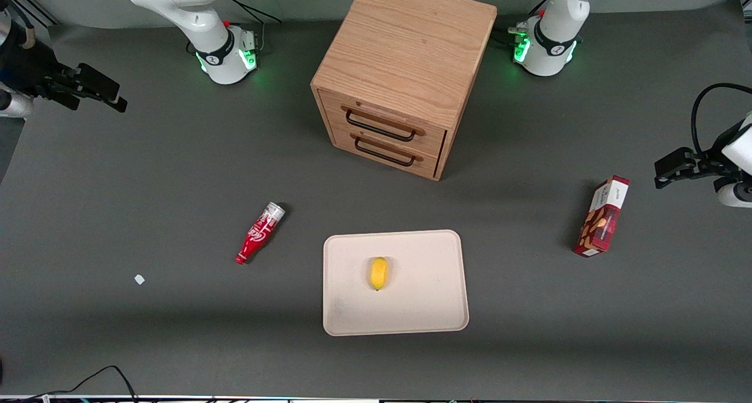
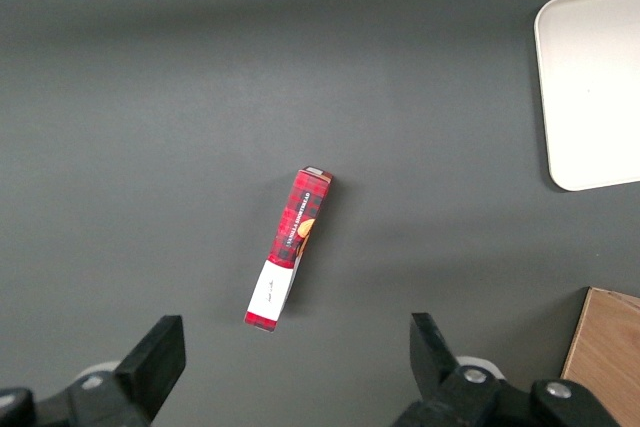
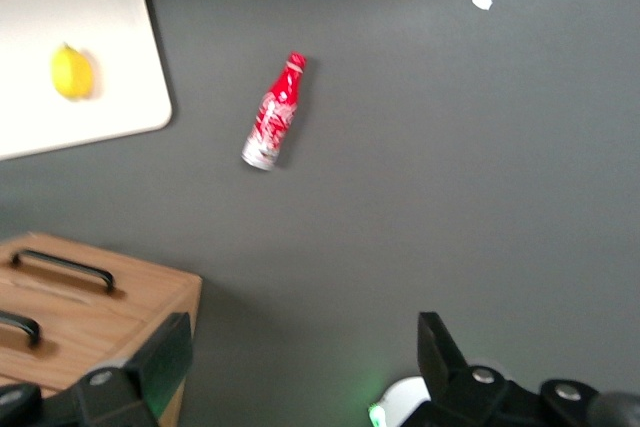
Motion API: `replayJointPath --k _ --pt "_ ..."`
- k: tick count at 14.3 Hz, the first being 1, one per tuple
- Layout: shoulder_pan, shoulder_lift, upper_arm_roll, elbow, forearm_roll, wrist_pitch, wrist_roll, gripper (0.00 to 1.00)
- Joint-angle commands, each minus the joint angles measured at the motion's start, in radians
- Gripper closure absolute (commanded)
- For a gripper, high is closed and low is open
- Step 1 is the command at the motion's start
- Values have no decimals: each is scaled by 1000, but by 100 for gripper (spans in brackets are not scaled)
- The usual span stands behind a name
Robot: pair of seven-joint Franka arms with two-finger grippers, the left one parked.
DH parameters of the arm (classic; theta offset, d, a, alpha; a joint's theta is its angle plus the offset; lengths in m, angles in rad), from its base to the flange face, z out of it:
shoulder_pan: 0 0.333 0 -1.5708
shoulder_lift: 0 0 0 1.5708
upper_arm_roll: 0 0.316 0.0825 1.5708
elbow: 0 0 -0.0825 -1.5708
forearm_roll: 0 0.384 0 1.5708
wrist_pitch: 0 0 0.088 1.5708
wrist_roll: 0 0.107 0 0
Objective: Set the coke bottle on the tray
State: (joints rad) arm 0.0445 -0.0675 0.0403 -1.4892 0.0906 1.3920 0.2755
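The coke bottle [image 1: 260,232] [image 3: 275,112] is small and red with white script. It lies on its side on the grey table, its cap pointing toward the front camera. It rests beside the cream tray [image 1: 411,315] [image 3: 110,47], toward the working arm's end, not touching it. My gripper [image 1: 111,97] [image 3: 300,357] hangs open above the table near the working arm's end. It is farther from the front camera than the bottle and well apart from it. Nothing is between its fingers.
A yellow lemon [image 1: 379,273] [image 3: 72,73] lies on the tray. A wooden two-drawer cabinet [image 1: 405,68] [image 3: 90,317] stands farther back than the tray. A red snack box [image 1: 601,217] [image 2: 288,247] lies toward the parked arm's end. A white scrap [image 1: 139,279] [image 3: 482,0] lies near the bottle.
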Motion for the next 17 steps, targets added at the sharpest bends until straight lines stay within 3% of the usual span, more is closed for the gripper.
replayJointPath --k 1,5,8,12,17 --pt "15 159 38 174 23 -19 164 0" --pt "21 325 127 169 20 60 480 0" --pt "23 458 154 91 9 180 612 0" --pt "23 569 155 -56 -23 408 659 0" --pt "37 584 158 -292 -60 740 691 0"
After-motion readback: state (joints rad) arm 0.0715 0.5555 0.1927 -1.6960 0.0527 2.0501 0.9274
